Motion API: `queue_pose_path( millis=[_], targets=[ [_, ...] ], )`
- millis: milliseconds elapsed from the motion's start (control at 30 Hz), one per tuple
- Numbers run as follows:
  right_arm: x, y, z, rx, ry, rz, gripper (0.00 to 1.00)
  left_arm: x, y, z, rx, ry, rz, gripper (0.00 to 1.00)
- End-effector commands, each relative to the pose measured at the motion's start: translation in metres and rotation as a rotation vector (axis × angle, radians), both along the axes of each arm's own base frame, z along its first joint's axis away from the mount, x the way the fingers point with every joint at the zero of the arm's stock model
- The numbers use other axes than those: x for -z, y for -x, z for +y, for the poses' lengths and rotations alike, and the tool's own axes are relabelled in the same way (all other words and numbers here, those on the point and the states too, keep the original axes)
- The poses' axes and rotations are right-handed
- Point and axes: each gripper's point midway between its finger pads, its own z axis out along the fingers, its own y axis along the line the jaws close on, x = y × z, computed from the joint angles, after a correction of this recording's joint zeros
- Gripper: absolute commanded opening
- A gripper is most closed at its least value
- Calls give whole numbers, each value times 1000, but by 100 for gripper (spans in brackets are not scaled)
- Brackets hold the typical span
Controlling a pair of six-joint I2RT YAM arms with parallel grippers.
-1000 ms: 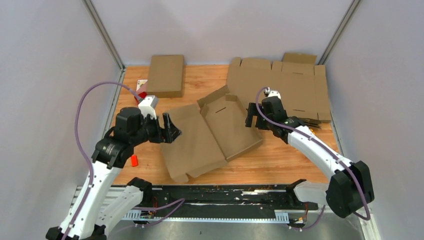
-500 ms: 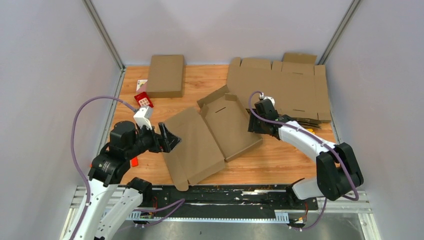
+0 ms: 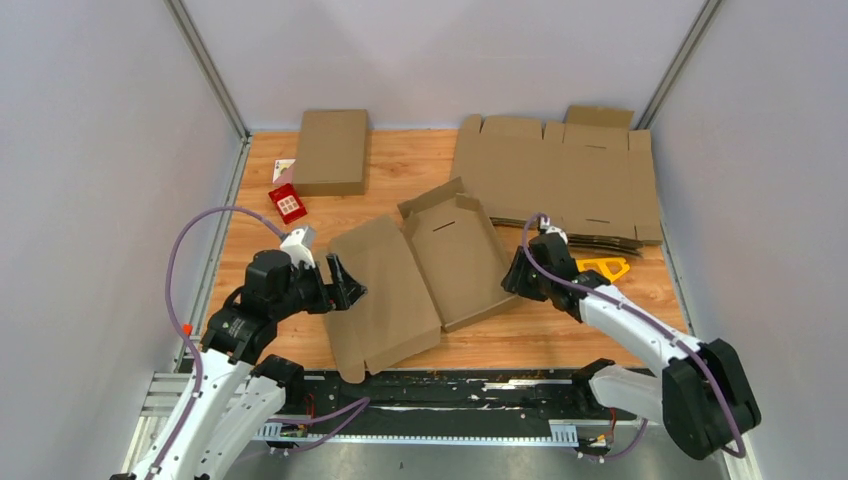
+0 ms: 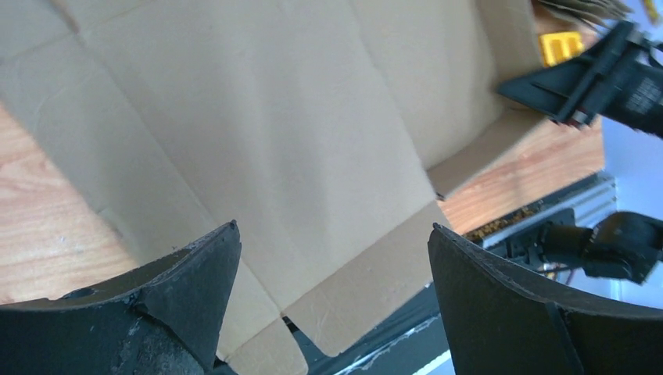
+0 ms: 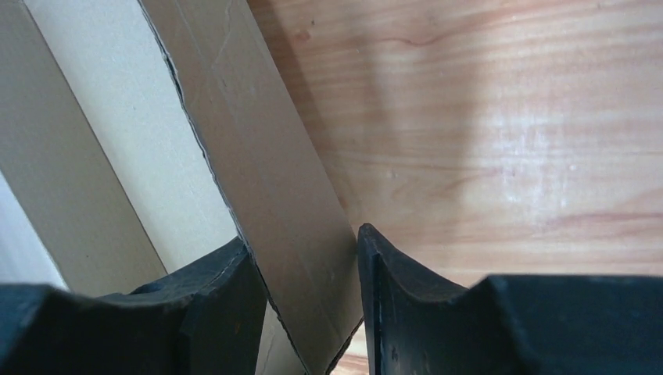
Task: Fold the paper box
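Observation:
The paper box lies as a brown cardboard blank in the middle of the wooden table, its right half slightly raised along the creases. My right gripper is at the blank's right edge. In the right wrist view its fingers are shut on the upturned side flap, one on each face. My left gripper hovers at the blank's left edge, wide open. In the left wrist view its jaws stand far apart over the flat left panel, holding nothing.
A pile of same-shaped blanks lies at the back right, and a closed brown box at the back left. A red card lies by it. A yellow tool sits right of my right gripper. A black rail runs along the near edge.
My right gripper has come nearer and down, and has closed from open onto the side flap. My left arm has dropped and come slightly nearer, still open. The blank shifted slightly.

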Motion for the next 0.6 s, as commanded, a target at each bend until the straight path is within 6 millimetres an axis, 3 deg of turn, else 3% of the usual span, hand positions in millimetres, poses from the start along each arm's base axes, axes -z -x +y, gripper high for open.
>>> queue_pose_path(
  millis=[0,133,267,400,567],
  targets=[
    [-18,0,2,59,-92,-66,39,13,-15,14,-142,-9,2,96],
    [-23,-2,-7,72,-45,-90,26,16,-19,15,-170,5,-13,97],
    [-28,-6,-2,45,-39,-78,17,14,-21,14,-168,8,-21,97],
    [-34,-7,-1,64,-51,-70,18,11,-21,20,-190,-11,-30,97],
    [-58,-10,-2,130,-124,-143,19,-5,-21,24,-214,8,-90,98]
  ],
)
